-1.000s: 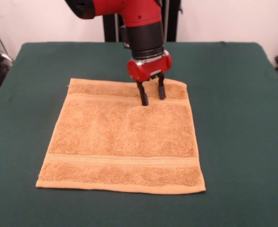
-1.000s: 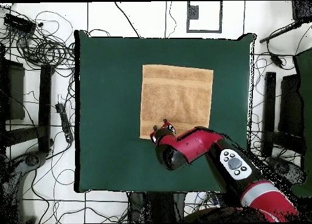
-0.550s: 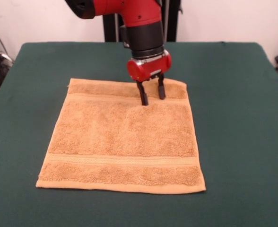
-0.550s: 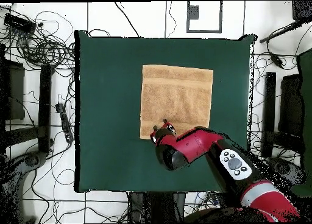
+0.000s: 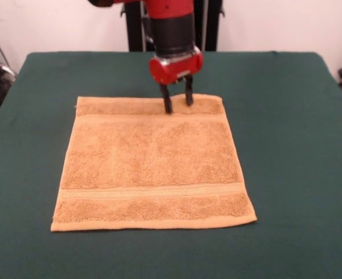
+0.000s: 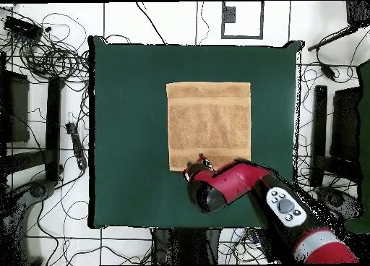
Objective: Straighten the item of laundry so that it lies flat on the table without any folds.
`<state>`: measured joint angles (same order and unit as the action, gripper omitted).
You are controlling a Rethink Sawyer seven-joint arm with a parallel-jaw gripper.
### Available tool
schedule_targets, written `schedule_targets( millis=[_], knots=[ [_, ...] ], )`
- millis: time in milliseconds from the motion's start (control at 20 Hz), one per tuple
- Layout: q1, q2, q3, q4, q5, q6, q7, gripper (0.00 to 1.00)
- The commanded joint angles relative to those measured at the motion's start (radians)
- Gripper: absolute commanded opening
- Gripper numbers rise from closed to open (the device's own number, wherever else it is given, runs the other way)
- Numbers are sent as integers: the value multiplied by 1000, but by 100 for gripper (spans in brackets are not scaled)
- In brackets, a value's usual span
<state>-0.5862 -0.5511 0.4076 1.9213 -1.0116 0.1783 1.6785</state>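
Towel [image 5: 152, 163], orange-tan terry, lies spread on the dark green counter [image 5: 287, 145], roughly mid-counter. Outline near square in the overhead view [image 6: 209, 124]; sides about parallel to the counter's edges. No folded-over corners seen. Surface looks flat. One woven band runs across near the front edge, a second near the far edge, just below the gripper tips. A small pale speck shows at the far left corner in the front view; cannot tell what it is.

Gripper [image 5: 176, 100]: two dark fingers [image 5: 167, 100] pointing down, spread apart with a clear gap between them. Nothing held between them. Tips sit at the towel's far strip, beyond the far band. They appear to touch or press the cloth, but contact cannot be confirmed. Red wrist housing directly above, black forearm section above that, entering from the top of the frame.

Overhead view: the arm reaches in from the lower right, and its red body covers the gripper [image 6: 200, 162] and part of the towel's edge on the robot's side.

Counter around the towel is bare green felt on all sides. Off the counter, in the overhead view: tangled cables [image 6: 50, 53] on a white floor at upper left, dark stands at left and right.
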Motion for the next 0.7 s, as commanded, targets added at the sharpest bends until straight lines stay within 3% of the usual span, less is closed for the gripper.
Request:
schedule_targets(
  millis=[50, 200, 400, 700],
  knots=[
    [-137, -207, 143, 300, 95, 171, -185, 100],
    [-200, -391, 236, 418, 223, 177, -143, 100],
    [-295, -618, 397, 539, 490, 270, -215, 100],
    [-308, -769, 502, 579, 668, 281, -208, 100]
  ],
)
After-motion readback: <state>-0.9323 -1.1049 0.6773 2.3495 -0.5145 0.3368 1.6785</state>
